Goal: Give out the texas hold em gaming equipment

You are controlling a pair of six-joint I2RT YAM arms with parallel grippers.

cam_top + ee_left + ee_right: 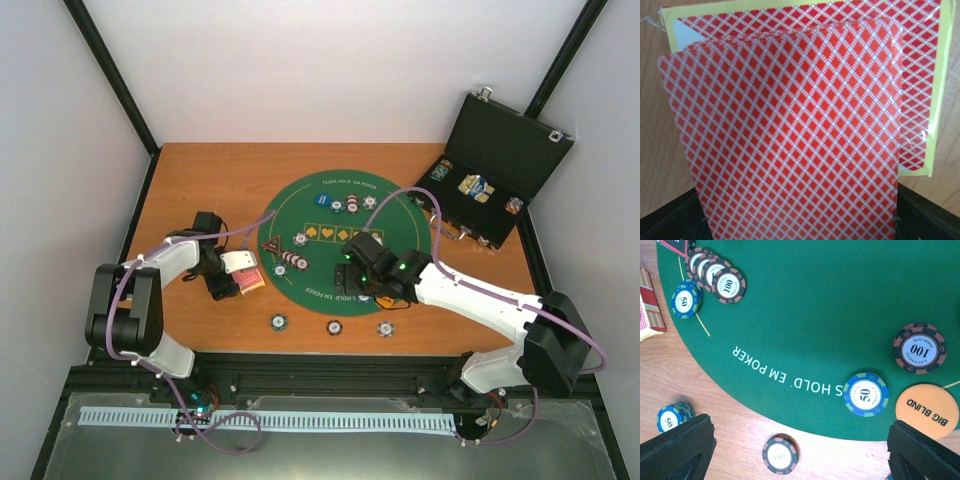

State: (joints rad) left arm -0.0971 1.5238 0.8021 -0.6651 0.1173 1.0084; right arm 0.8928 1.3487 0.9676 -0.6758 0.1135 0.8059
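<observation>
A stack of red diamond-backed playing cards (790,145) fills the left wrist view, standing in front of a yellow-edged deck box (935,100) on the wood. My left gripper (235,280) is at this deck (250,279), left of the mat. Its black fingers (670,222) show wide apart at both lower corners, with the cards between them. My right gripper (358,285) hangs open over the mat's near edge, with nothing between its fingers (677,447). Below it lie a blue 50 chip (866,394), a maroon 100 chip (919,348) and a grey-green chip (780,455) on the wood.
The round green felt mat (300,210) carries more chips (292,262) and an orange BIG BLIND disc (927,411). Three chip piles (334,327) sit on the wood near the front edge. An open black case (495,170) stands at the back right.
</observation>
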